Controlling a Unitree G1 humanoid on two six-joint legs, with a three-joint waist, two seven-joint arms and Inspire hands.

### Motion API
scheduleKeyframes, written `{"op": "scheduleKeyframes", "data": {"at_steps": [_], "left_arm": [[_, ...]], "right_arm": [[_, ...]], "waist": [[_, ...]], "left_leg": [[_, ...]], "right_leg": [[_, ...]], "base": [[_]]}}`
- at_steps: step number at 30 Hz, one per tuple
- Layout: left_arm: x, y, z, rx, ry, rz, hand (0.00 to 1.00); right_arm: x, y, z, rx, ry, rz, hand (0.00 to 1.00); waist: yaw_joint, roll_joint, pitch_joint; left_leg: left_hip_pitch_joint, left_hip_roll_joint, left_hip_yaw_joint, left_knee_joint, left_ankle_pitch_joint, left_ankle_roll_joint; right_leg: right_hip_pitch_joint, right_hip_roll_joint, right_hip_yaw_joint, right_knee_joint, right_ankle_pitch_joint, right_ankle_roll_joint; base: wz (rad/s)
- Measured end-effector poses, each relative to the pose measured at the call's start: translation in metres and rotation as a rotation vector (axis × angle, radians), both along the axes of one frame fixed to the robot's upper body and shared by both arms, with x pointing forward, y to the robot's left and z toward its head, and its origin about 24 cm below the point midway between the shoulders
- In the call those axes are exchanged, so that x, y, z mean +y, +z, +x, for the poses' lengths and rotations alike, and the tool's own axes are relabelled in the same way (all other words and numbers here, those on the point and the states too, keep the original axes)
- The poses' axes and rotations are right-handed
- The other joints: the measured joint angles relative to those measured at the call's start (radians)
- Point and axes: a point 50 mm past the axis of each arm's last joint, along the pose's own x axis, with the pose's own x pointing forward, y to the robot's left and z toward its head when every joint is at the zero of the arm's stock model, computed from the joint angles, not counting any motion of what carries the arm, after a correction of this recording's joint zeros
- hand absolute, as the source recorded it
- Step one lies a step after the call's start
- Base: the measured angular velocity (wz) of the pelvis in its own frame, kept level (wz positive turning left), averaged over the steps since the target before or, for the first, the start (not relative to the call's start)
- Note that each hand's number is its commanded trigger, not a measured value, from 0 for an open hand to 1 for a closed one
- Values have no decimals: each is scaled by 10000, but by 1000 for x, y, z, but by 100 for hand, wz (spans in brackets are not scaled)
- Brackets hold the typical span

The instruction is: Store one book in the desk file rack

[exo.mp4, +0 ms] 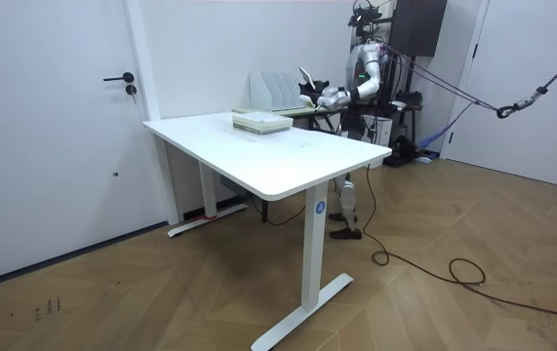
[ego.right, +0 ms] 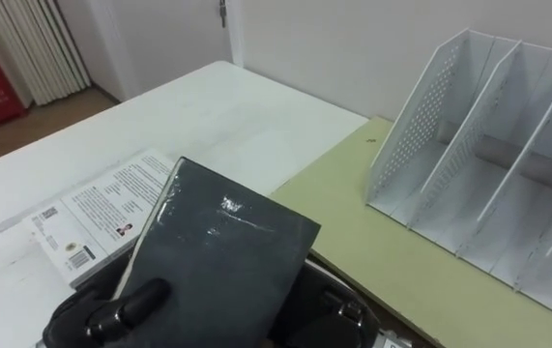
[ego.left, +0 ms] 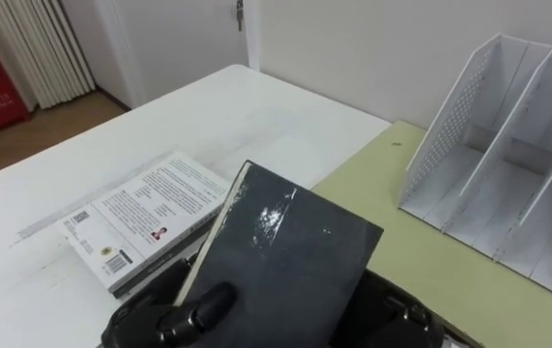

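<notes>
While left hand point(ego.left: 174, 317) grips it | book point(ego.left: 285, 256): dark, glossy cover, tilted | file rack point(ego.left: 508, 164) apart

Place: an office or study room, plainly furnished.
Desk: a white desk point(exo.mp4: 258, 156) on metal legs spreads out beyond and to the left of the fingers point(ego.left: 208, 302) of the left hand point(ego.left: 155, 321).
Rack: a white file rack point(ego.left: 508, 164) with upright dividers stands up and to the right of the fingers, on a pale green tabletop point(ego.left: 401, 242).
Books: a dark book point(ego.left: 285, 261) is pinched in the fingers; a stack of books point(ego.left: 150, 217) lies just beyond them, to the left.
Room: a white wall point(exo.mp4: 210, 49), a white door point(exo.mp4: 54, 127) with a dark handle and a wood floor point(exo.mp4: 161, 292), all far from the fingers.
</notes>
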Motion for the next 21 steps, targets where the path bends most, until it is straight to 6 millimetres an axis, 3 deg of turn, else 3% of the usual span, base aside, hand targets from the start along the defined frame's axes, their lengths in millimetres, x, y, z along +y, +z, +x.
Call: {"op": "scheduleKeyframes", "data": {"at_steps": [13,14,15,21], "left_arm": [[7,-13,-5,642,115,42,100],[7,-13,-5,659,100,49,100],[7,-13,-5,673,90,58,100],[8,-16,-7,871,88,59,100]], "right_arm": [[-2,-4,-1,303,-208,-247,0],[-1,-5,-2,316,-204,-246,21],[-1,-5,-2,353,-208,-232,100],[-1,-8,-5,666,-277,-17,100]], "waist": [[25,-56,22],[26,-55,21],[27,-55,20],[26,-43,13]], "left_leg": [[-21,-3,-1,-10,0,0],[-14,-2,-1,-8,0,0],[-7,-3,-1,-6,0,0],[-36,-1,-5,-5,0,0]], "right_leg": [[-4,-20,-114,-97,0,0],[-5,-20,-113,-98,0,0],[-6,-21,-112,-95,0,0],[-6,-21,-110,-70,0,0]], "base": [[0],[0],[0],[0]]}}
